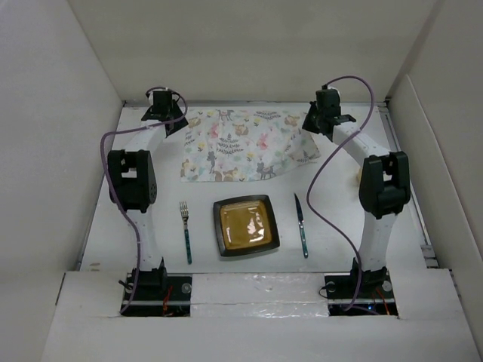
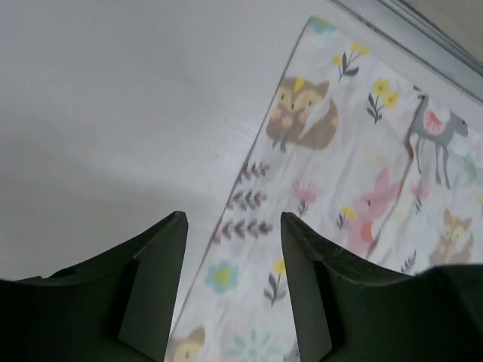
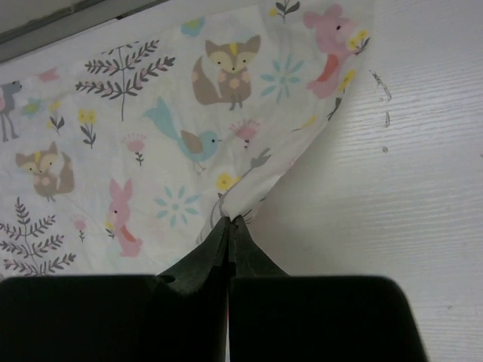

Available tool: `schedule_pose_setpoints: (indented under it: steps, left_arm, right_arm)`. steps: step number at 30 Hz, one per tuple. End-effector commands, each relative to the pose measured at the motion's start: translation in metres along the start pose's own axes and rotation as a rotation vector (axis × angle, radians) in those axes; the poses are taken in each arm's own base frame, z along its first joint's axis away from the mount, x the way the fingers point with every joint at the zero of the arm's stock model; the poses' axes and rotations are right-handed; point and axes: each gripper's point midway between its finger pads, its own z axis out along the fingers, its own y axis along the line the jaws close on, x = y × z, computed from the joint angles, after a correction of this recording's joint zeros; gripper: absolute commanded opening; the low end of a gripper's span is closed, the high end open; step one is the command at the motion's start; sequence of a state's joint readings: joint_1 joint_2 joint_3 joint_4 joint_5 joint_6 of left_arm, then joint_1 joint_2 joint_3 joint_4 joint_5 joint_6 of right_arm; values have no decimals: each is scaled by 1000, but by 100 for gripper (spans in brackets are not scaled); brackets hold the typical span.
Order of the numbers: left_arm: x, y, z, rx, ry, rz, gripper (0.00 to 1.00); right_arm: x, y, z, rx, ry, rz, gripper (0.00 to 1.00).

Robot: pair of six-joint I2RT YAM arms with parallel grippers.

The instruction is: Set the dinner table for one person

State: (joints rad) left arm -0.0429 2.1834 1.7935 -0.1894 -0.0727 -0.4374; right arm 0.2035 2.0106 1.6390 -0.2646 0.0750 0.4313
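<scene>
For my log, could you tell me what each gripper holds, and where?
The right gripper pinches the cloth by a fold at its right edge; the left gripper holds nothing.

Items on my feeds:

- Cloth mat (image 1: 241, 143): white, printed with brown foxes, pink rabbits, grey deer, a blue bird, yellow flowers and grey sprigs.
- Square plate (image 1: 219, 230): black rim, amber centre.
- Fork (image 1: 186, 234) and knife (image 1: 302, 226): silver, with teal handles.
- Dinner table (image 1: 336, 226): matte white.
- Left gripper (image 2: 234, 222) and right gripper (image 3: 229, 222): black.

cloth mat (image 1: 241, 143): far | plate (image 1: 245, 226): near centre | fork (image 1: 186, 232): its left | knife (image 1: 301, 226): its right
</scene>
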Motion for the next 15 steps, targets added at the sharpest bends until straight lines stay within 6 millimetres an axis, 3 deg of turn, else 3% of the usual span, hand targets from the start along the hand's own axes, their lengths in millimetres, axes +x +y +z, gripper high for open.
schedule_pose_setpoints:
  steps: [1,3,4,5,6,7,8,9,10,11,12,14,15]
  left_arm:
    - [-61,-32,-85,116,-211,-93,48]
    - [-20,-11,-100,91,-173,-117,47]
    - [-15,-8,-105,104,-199,-156,44]
    - [-15,-4,-125,122,-232,-175,44]
    - [24,17,-120,63,-183,-168,44]
    - [39,16,-127,50,-181,-162,44]
    - [49,29,-136,-6,-200,-174,45]
    - [57,29,-141,-25,-196,-165,46]
    - [72,25,-145,-39,-173,-144,47]
    - [80,33,-147,-81,-172,-128,47]
    - [85,35,-148,-104,-166,-127,47]
    - [109,48,-143,-155,-90,-121,47]
    - [115,51,-142,-164,-76,-114,46]
  right_arm:
    - [-16,2,3,-10,-38,37,0]
    - [-18,-5,4,9,-44,50,27]
    - [-18,-4,0,1,-49,51,41]
    - [-20,-4,-4,-4,-58,50,51]
    - [-24,-1,-9,-15,-71,51,60]
    - [-36,3,-25,-32,-107,50,63]
    - [-26,3,-30,-28,-98,44,64]
    - [-31,5,-38,-39,-126,47,65]
    - [-43,16,-61,-55,-181,42,64]
    - [-32,7,-67,-31,-170,41,64]
    - [-30,13,-77,-43,-188,40,56]
    - [-17,17,-105,-53,-229,29,24]
    - [-20,19,-114,-68,-271,42,0]
